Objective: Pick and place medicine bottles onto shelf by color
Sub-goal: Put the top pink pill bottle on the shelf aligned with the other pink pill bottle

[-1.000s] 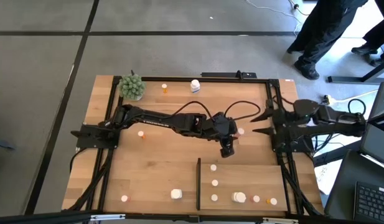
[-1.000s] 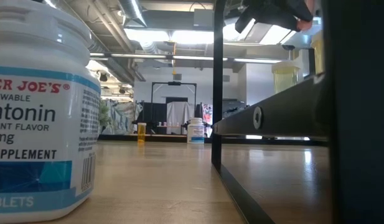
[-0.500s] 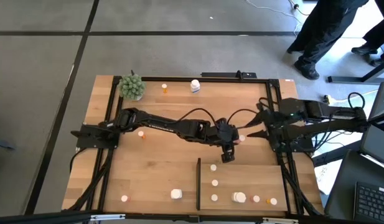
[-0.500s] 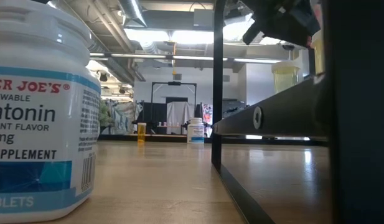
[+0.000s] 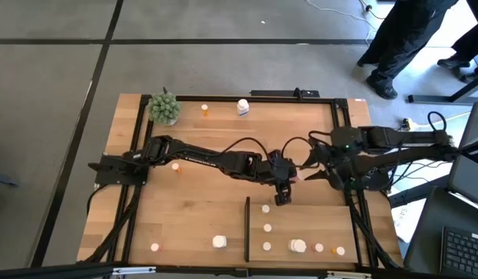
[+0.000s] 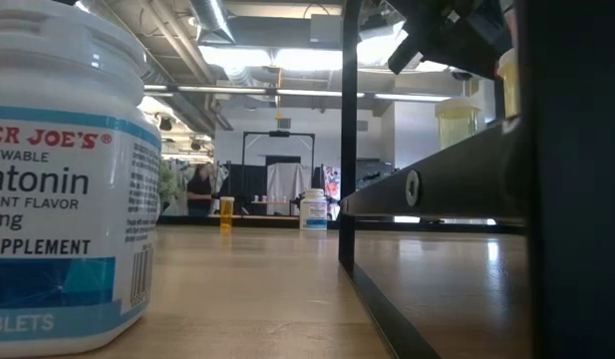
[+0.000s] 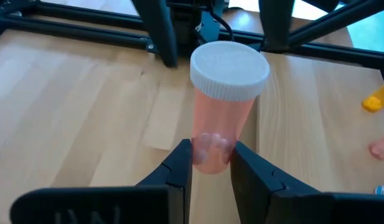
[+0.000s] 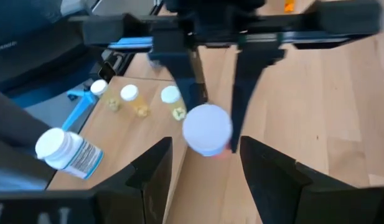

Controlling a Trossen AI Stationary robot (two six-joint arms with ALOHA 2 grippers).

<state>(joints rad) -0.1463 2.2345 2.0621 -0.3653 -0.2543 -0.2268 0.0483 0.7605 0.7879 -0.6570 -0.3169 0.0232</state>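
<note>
Grey concrete floor surrounds a light-wood table [image 5: 192,201] edged by a black frame, and a person's dark legs [image 5: 401,39] are seen on the floor well beyond the right gripper. At the table's middle, the left gripper [image 5: 282,196] is clamped on an orange bottle [image 7: 221,112] with a white cap; in the left wrist view the translucent body is pinched near its base between the two dark fingers [image 7: 179,165], with the cap standing clear above them. Just beside the left gripper, on its right, the right gripper [image 5: 310,166] is held with its fingers apart and nothing between them. In the right wrist view the capped bottle is seen from above, framed by the spread right fingers [image 8: 155,165] while gripped by the other arm's fingers.

Directly below the left gripper lies the shelf [image 5: 300,229], a pale panel bordered by a thin black strip [image 5: 247,229]. On it, near the gripper, three small white-capped bottles [image 5: 266,227] are ranged in a column; farther off, a chunkier white bottle [image 5: 298,246] and two small orange bottles [image 5: 329,249] are set along the near edge. Well away to the left gripper's left, a white bottle [image 5: 219,242] and a small one [image 5: 155,247] rest on the bare table. At the far edge, well apart from both grippers, a green spiky plant ball [image 5: 165,108], an orange bottle [image 5: 205,110] and a white bottle [image 5: 242,106] are placed.
</note>
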